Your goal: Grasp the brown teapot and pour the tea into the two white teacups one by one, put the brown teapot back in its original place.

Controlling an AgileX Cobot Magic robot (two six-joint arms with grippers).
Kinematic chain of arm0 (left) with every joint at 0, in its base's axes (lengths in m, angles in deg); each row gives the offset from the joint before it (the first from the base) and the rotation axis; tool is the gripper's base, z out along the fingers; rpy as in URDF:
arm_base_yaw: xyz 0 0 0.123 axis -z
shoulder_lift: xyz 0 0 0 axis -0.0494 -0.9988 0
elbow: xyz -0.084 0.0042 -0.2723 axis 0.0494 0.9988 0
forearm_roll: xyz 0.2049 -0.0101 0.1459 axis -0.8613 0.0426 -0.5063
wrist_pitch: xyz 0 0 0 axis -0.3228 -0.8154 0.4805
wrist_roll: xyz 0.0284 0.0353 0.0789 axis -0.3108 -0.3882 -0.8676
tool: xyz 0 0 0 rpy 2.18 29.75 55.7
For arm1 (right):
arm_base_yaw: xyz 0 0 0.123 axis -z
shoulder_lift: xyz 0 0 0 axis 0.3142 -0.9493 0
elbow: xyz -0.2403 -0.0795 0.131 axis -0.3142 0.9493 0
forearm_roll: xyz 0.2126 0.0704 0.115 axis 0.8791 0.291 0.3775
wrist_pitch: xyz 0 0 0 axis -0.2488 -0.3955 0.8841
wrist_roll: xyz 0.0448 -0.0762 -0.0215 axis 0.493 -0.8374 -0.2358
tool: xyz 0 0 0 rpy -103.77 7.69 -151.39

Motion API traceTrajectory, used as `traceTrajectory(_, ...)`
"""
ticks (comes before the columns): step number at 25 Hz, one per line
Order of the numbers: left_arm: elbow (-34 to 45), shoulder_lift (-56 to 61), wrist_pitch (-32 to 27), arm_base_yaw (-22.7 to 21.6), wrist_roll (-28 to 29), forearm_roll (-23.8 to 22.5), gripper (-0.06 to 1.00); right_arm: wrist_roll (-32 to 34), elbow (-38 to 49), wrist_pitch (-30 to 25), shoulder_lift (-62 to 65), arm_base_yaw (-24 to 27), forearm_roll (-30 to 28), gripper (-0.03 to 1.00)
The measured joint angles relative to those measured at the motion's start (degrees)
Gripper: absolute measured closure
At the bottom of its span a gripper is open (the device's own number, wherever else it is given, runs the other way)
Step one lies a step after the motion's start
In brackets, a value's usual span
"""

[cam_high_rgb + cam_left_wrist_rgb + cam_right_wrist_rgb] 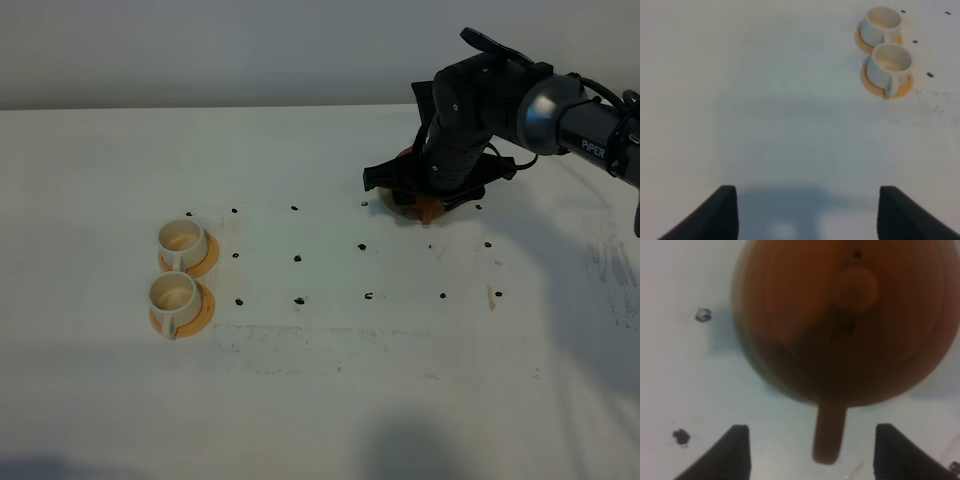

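On the near left of the white table (320, 400), the two white teacups (172, 293) are seen one behind the other, each set on an orange saucer (206, 312). Their handles are turned toward the near edge. The left gripper (807, 189) is caught only by its own wrist camera: its fingers are spread wide over bare table, nothing is held between them, and the cups lie well apart from it.

Across the middle of the table, rows of small black dots (298, 259) are marked.

At the far right, the brown teapot (850, 315) is found beneath the lowered right arm (470, 110), which hides most of it in the high view. The right gripper (812, 427) is opened wide and nothing is grasped. In the wrist view the pot's straight handle (829, 432) is seen in the gap between the two fingers (737, 452), clear of both, with the round body and knobbed lid (856, 287) just beyond the fingertips. Whether the fingers have reached the handle's height cannot be told from the blurred picture.

The handle is pointed toward the near edge, so the pot's long axis is laid near to far. The spout cannot be made out.
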Motion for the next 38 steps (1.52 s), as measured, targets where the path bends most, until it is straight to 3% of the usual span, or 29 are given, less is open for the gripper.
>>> traceTrajectory(32,0.00,0.00,0.00,0.00,0.00,0.00,0.38,0.20,-0.18,2.20,-0.72,1.20,-1.75,0.46)
traceTrajectory(38,0.00,0.00,0.00,0.00,0.00,0.00,0.38,0.20,-0.18,2.41,-0.72,1.35,-1.69,0.53)
